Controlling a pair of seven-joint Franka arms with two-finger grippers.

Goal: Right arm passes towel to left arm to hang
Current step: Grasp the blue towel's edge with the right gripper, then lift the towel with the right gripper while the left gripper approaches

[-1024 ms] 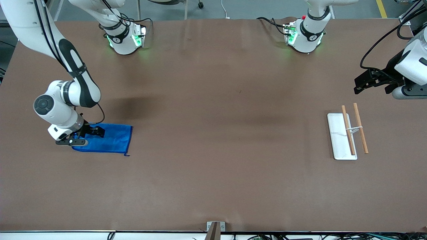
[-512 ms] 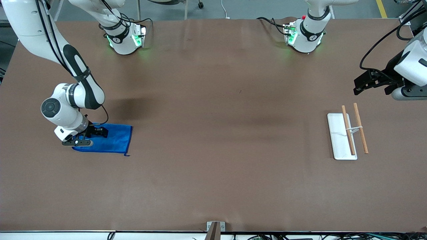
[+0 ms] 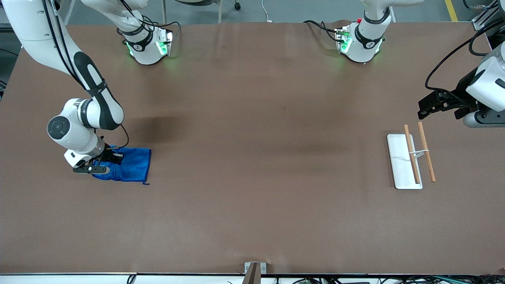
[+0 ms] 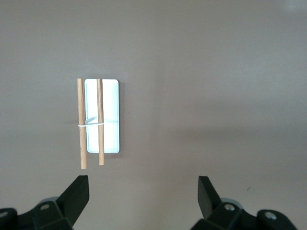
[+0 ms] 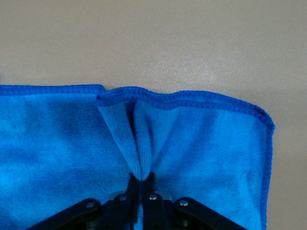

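Note:
The royal-blue towel (image 3: pixel 128 167) lies on the brown table at the right arm's end. My right gripper (image 3: pixel 105 158) is shut on a pinched fold of the towel (image 5: pixel 144 158), which bunches up toward its fingers (image 5: pixel 152 194). The hemmed edge shows ahead of the jaws. My left gripper (image 3: pixel 428 107) is open and empty, up in the air over the table beside the white tray (image 3: pixel 398 157). In the left wrist view its gripper (image 4: pixel 143 191) has wide-apart fingers and the tray (image 4: pixel 109 115) shows below.
Two wooden rods (image 3: pixel 419 152) tied by a white band rest at the tray, one on it and one beside it. They also show in the left wrist view (image 4: pixel 91 122). The arms' bases (image 3: pixel 148 47) stand along the table's edge farthest from the front camera.
My right gripper closed on the towel and drew it in; the towel's edge toward the table's middle slid toward the gripper and the cloth bunched. My left gripper shifted slightly at the same height.

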